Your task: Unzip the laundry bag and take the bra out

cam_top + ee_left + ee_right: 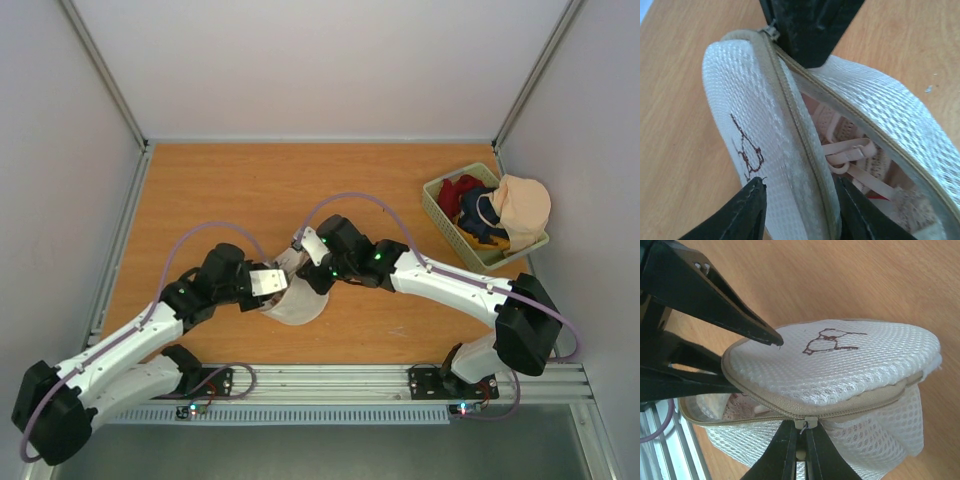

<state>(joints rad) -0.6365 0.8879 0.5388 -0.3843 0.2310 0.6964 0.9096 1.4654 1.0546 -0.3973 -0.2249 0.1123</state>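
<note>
The laundry bag (300,305), white mesh with a dark spectacles-like mark (832,340), lies mid-table, partly unzipped. My left gripper (272,282) straddles the bag's upper flap (785,165), one finger on top and one inside the opening, closing on it. My right gripper (303,250) is shut on the zipper pull (802,426) at the bag's rim, and its black fingers (810,30) show at the top of the left wrist view. The bra (850,150), pink-beige with thin straps and lace, lies inside the open gap and shows faintly in the right wrist view (740,404).
A green basket (438,205) stands at the back right with red (460,190) and navy (482,228) cloths, and a pale peach garment (522,205) hangs over its right rim. Grey walls enclose the table on three sides. A metal rail (330,380) runs along the near edge.
</note>
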